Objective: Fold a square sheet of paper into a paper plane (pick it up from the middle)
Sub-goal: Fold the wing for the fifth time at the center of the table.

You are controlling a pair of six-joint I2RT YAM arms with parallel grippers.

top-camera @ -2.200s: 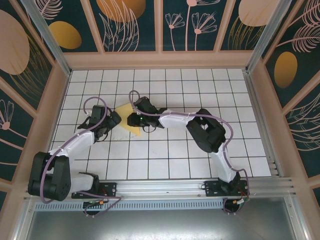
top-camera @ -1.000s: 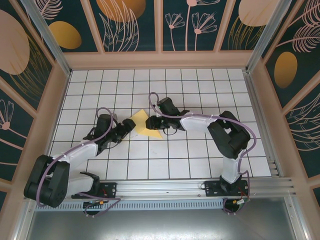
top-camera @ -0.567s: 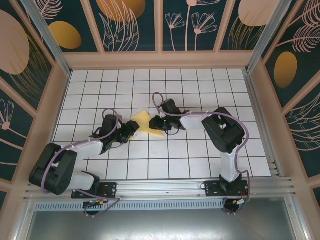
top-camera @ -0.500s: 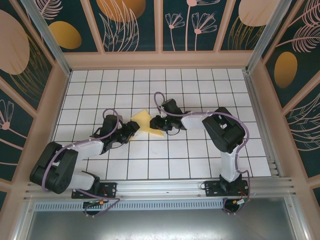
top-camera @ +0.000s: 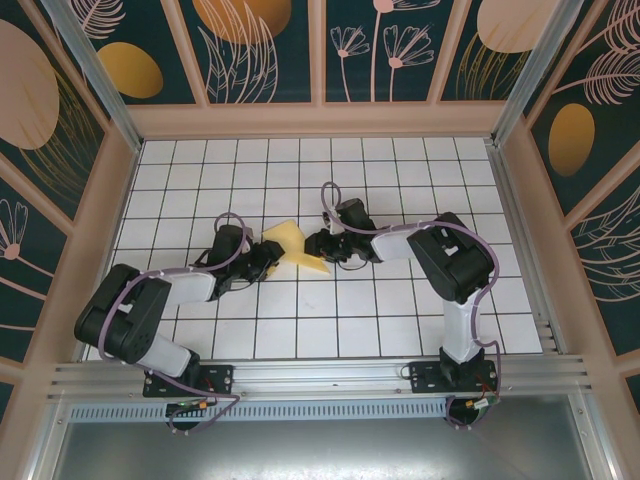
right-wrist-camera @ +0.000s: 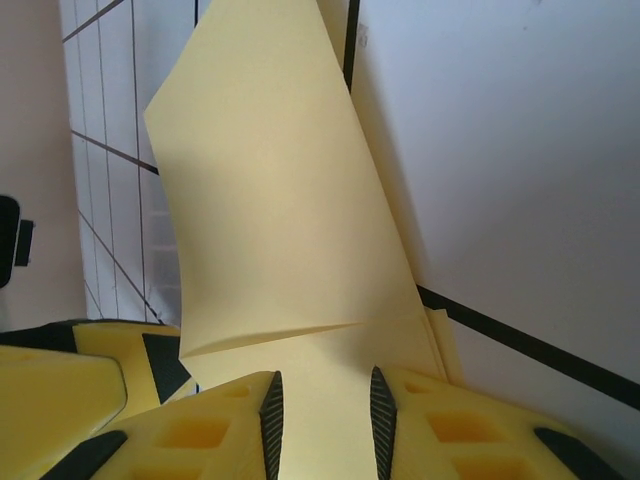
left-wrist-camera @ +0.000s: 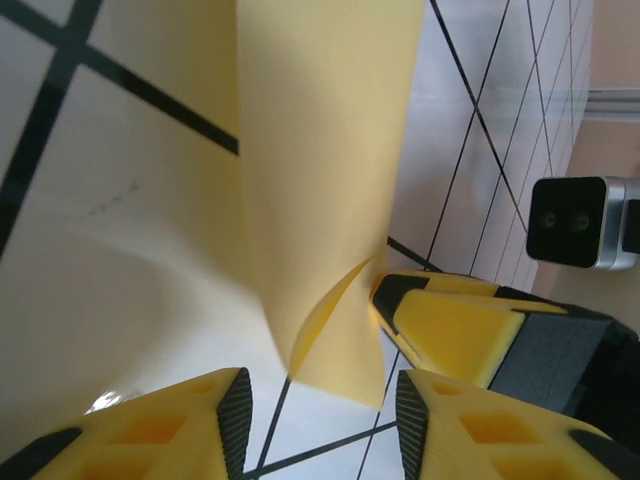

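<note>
The yellow sheet of paper lies folded into a smaller pointed shape on the tiles at mid-table, one flap lifted. My left gripper sits low at its left edge. In the left wrist view it is open, and a curled corner of the paper sits just ahead of the gap. My right gripper is at the paper's right edge. Its fingers stand narrowly apart, astride the flat lower layer, with the raised flap ahead. The right gripper's fingers also appear in the left wrist view.
The white tiled table is walled by a wooden rim and patterned panels. Both arm bases stand on the metal rail at the near edge. The arms reach inward and meet around the paper.
Over two seconds the paper and both grippers shifted rightwards by about a tile. In the last half second the arms only bent a little more, and the paper stayed put.
</note>
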